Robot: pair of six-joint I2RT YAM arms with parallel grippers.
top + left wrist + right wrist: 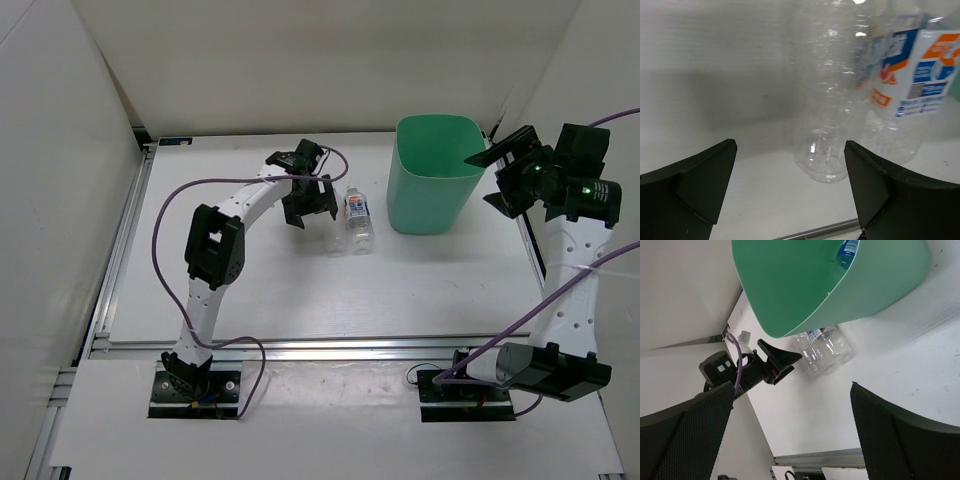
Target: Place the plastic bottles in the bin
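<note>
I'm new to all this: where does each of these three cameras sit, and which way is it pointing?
Top external: above and behind the arms, looking down on the table; both arms, left gripper and right gripper show.
Left wrist: low over the table, facing the clear bottle and labelled bottle; own open fingers frame it.
Right wrist: high, looking down into the bin and at the table; own fingers at the bottom.
Shared: both wrist views show the same two bottles.

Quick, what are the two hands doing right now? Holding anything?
Left hand: open, empty, facing the clear bottle.
Right hand: open, empty, beside the bin.
</note>
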